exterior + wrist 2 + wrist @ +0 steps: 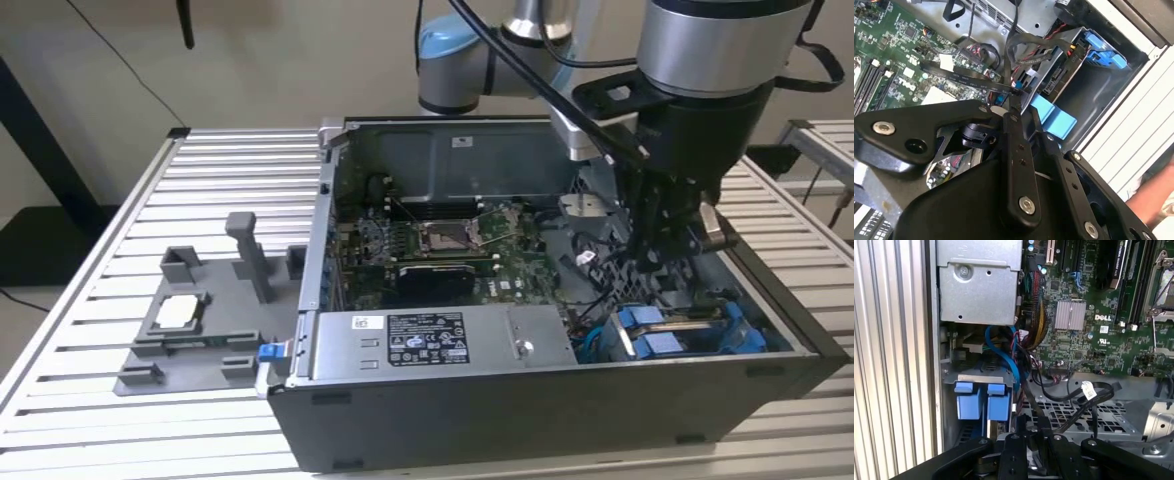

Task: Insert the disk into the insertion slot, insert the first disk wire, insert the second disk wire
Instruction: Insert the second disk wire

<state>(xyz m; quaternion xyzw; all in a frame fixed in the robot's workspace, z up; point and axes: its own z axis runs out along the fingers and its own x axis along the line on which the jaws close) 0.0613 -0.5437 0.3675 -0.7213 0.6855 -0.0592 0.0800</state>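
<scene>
The disk, silver in a bright blue carrier frame, lies inside the insertion slot, the dark grey bay with blue parts at the open computer case's corner on the exterior view's right. My gripper reaches down into the case just beside that bay. In the second wrist view my gripper has its fingers part open around the end of a flat black disk wire, close to the disk's connector edge. In the first wrist view the black wire runs down between my fingers, next to the bay's blue tabs.
The motherboard covers part of the case floor. A grey box with a sticker sits along the near wall. Loose cable bundles lie by the bay. A grey fixture stands on the slatted table. A person's hand is outside the case.
</scene>
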